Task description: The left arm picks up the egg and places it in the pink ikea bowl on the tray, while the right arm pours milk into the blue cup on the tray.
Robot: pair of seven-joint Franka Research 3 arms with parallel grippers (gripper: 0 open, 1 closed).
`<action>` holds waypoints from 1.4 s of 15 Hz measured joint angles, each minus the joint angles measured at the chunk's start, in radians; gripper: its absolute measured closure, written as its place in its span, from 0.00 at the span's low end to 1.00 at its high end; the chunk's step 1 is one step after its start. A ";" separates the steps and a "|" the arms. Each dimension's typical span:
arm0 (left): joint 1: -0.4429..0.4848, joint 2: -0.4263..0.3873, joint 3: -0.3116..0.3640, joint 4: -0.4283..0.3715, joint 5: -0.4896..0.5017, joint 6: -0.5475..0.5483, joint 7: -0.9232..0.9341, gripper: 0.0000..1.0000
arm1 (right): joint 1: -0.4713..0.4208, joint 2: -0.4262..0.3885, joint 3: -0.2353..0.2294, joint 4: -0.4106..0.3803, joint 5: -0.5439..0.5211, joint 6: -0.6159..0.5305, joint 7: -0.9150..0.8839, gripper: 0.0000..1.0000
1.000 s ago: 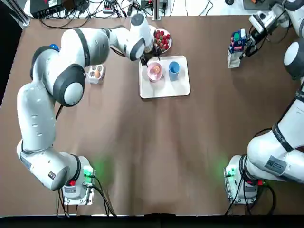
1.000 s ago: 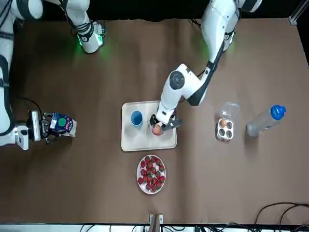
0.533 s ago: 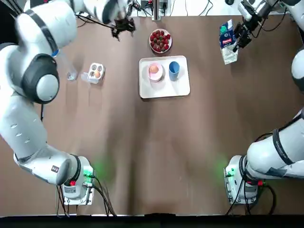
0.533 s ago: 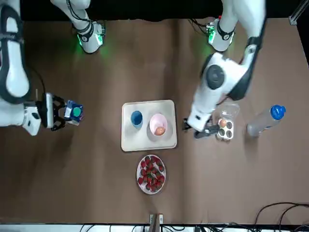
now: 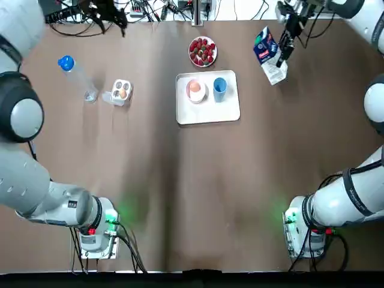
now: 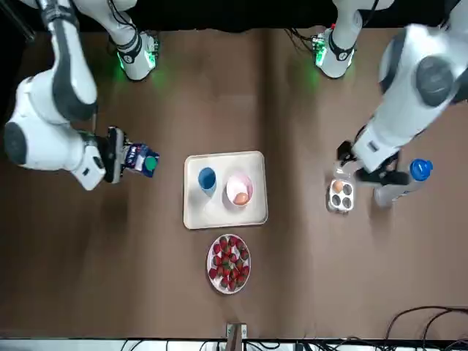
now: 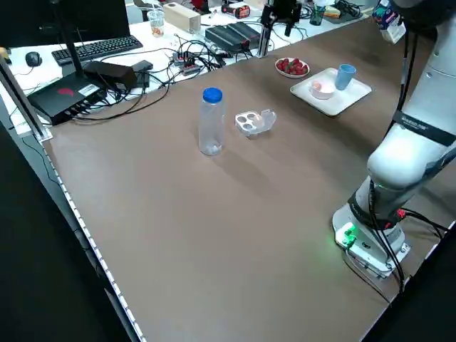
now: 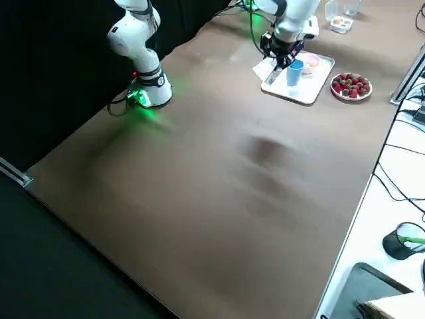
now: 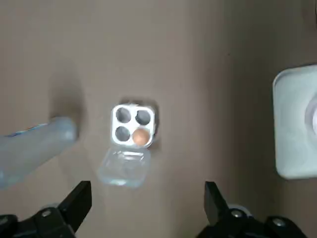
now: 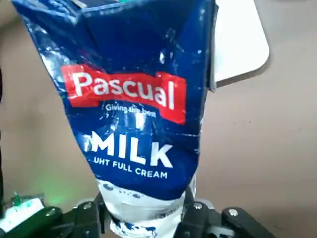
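An egg [image 5: 194, 87] lies in the pink bowl [image 5: 195, 92] on the white tray [image 5: 225, 108], beside the blue cup [image 5: 219, 86]. My left gripper [image 9: 146, 208] is open and empty, raised high over the egg carton [image 9: 131, 126], well away from the tray. In the front view it hangs near the carton [image 6: 340, 194]. My right gripper [image 6: 113, 162] is shut on the blue milk carton [image 5: 268, 51], held tilted in the air to the right of the tray. In the right wrist view the milk carton [image 10: 143, 114] fills the picture, with the fingers showing at the bottom.
The egg carton [image 5: 120, 92] holds one more egg [image 5: 123, 93]. A water bottle [image 5: 75, 75] with a blue cap stands left of it. A plate of strawberries [image 5: 203, 51] sits just behind the tray. Cables and boxes line the far table edge.
My left gripper let go of the egg in the pink bowl, rose and swung left past the egg carton. The right gripper lifted the milk carton and carried it toward the tray.
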 joint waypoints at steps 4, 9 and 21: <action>0.096 -0.084 0.001 0.038 -0.040 -0.136 0.141 0.00 | 0.114 -0.004 0.001 0.000 -0.065 0.016 0.197 0.44; 0.102 -0.102 0.003 0.121 -0.040 -0.251 0.148 0.00 | 0.240 -0.004 0.002 0.000 -0.149 0.021 0.412 0.44; 0.136 -0.118 0.007 0.128 -0.044 -0.252 0.148 0.00 | 0.370 0.084 0.002 0.006 -0.256 0.028 0.579 0.48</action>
